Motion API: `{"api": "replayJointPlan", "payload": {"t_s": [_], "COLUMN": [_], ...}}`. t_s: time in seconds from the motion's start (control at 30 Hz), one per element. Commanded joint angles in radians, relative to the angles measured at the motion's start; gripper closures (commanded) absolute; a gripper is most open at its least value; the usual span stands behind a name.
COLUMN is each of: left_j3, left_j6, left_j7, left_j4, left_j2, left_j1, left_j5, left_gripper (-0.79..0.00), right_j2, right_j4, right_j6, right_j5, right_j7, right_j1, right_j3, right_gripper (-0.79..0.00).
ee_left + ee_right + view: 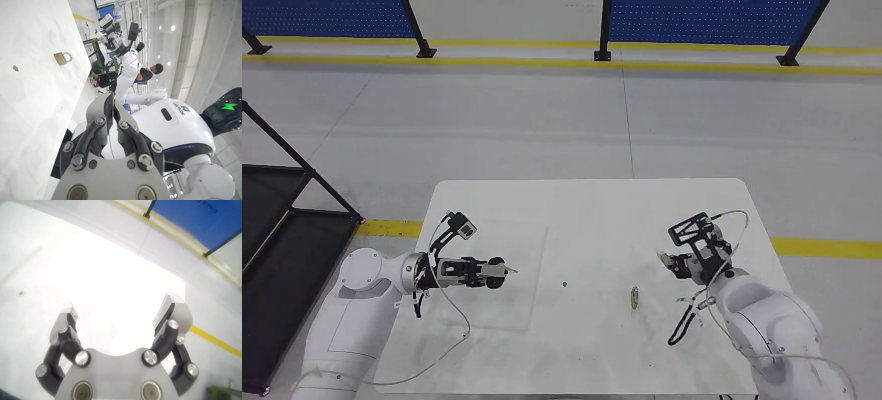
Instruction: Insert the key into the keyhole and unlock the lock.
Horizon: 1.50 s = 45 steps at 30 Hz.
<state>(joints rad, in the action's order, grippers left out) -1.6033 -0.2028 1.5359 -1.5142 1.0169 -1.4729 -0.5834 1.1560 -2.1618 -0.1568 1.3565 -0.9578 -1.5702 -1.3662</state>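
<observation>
Brass padlock (61,58) with a silver shackle sits on the white table (592,220), towards the robot's right half. From the left wrist view the shackle looks seated in the body.

I see the right gripper (121,306) near the padlock, on its right side and above the tabletop, not touching it. Its fingers are spread wide with nothing between them.

The left gripper (113,98) is well apart from the padlock, on its left, and points towards it. Its pads are pressed together on a thin flat metal piece, which I take for the key (512,270). A slim tip sticks out past the fingertips in the top view.

A small brown speck (15,68) lies on the table between the padlock and the left gripper, roughly midway.
</observation>
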Motion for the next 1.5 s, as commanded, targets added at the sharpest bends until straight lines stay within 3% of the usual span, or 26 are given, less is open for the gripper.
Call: {"api": "replayJointPlan", "payload": {"t_s": [0.0, 0.27, 0.4, 1.47], "left_j3": [0.000, 0.000, 0.000, 0.000], "left_j6": [0.000, 0.000, 0.000, 0.000], "left_j7": [0.000, 0.000, 0.000, 0.000], "left_j4": [0.000, 0.000, 0.000, 0.000], "left_j2": [0.000, 0.000, 0.000, 0.000], "left_j1": [0.000, 0.000, 0.000, 0.000], "left_j5": [0.000, 0.000, 0.000, 0.000], "left_gripper": [0.000, 0.000, 0.000, 0.000], "right_j2": [0.004, 0.019, 0.026, 0.030], "right_j4": [-0.011, -0.003, 0.016, 0.013], "right_j6": [0.022, 0.131, 0.167, 0.197], "right_j5": [-0.044, -0.084, -0.076, -0.106], "right_j7": [-0.139, -0.411, -0.492, -0.509], "right_j1": [0.024, 0.146, 0.200, 0.209], "right_j3": [0.029, 0.119, 0.161, 0.166], "right_gripper": [-0.785, -0.785, -0.785, -0.785]}}
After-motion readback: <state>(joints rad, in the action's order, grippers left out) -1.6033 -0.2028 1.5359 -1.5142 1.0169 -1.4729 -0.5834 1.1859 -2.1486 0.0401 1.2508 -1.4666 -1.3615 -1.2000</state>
